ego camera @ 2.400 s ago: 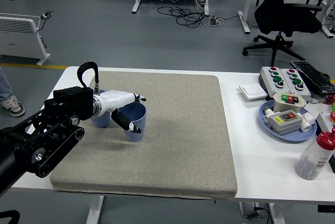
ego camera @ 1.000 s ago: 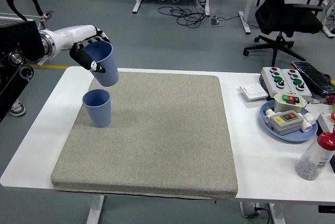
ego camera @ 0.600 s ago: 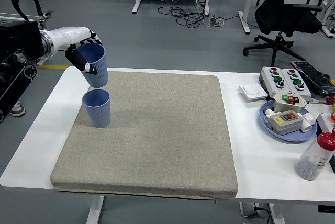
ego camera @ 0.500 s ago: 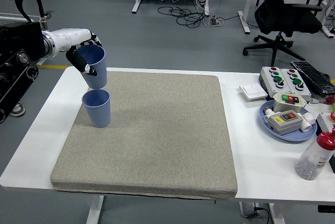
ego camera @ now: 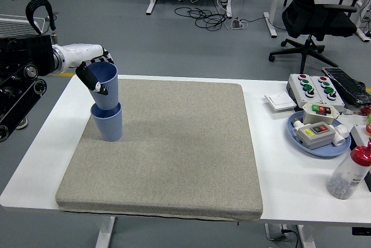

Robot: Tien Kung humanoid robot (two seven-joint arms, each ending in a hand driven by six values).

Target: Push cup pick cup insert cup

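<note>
A blue cup (ego camera: 109, 123) stands upright on the grey mat (ego camera: 174, 155) near its far left corner. My left hand (ego camera: 93, 74) is shut on a second blue cup (ego camera: 106, 86) and holds it upright, its base set partway into the mouth of the standing cup. My right arm is out of view.
At the right of the white table (ego camera: 278, 201) lie a blue plate (ego camera: 316, 141) with button boxes, another button box (ego camera: 315, 88), a white pad (ego camera: 280, 102) and a red-capped bottle (ego camera: 349, 172). An office chair (ego camera: 316, 10) stands beyond the table.
My left hand lifted the second cup off the mat, carried it left over the standing cup, then lowered it so its base enters that cup's mouth.
</note>
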